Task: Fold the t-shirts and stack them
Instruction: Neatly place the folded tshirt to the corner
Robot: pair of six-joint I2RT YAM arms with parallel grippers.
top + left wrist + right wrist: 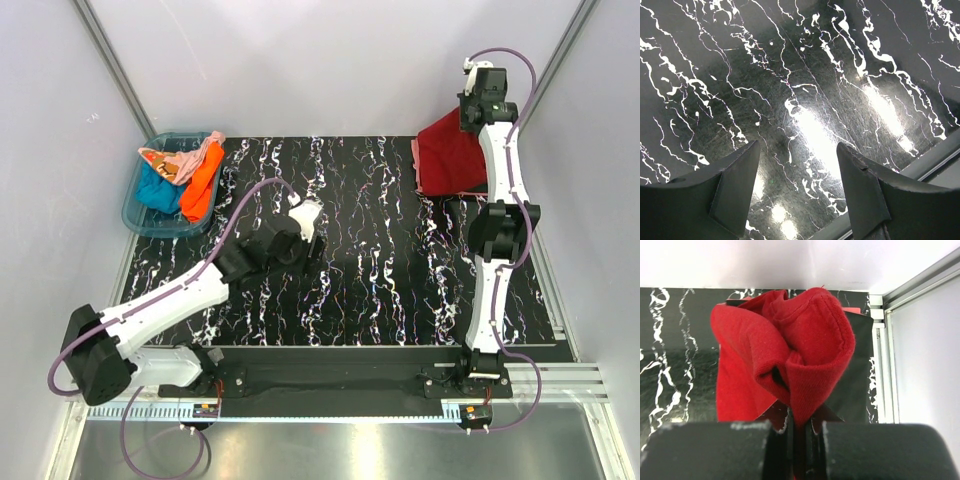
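Black marbled table [380,260] shows an early stage, it seems: the right gripper [800,422] pinches the dark red t-shirt [790,350] at the far right corner, the left gripper [797,170] gapes empty, and crumpled t-shirts [203,185] fill the tub [130,215] at the far left corner.

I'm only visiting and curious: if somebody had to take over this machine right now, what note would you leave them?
Left gripper: open, empty, above bare table.
Right gripper: shut on the dark red t-shirt, bunched at the far right corner; a salmon pink t-shirt peeks out beside it.
Blue tub, far left: teal t-shirt, orange t-shirt and pale peach t-shirt, all crumpled.
Done: a pile started at the far right.
Left: settle the red one, then fold and stack the tub's shirts.
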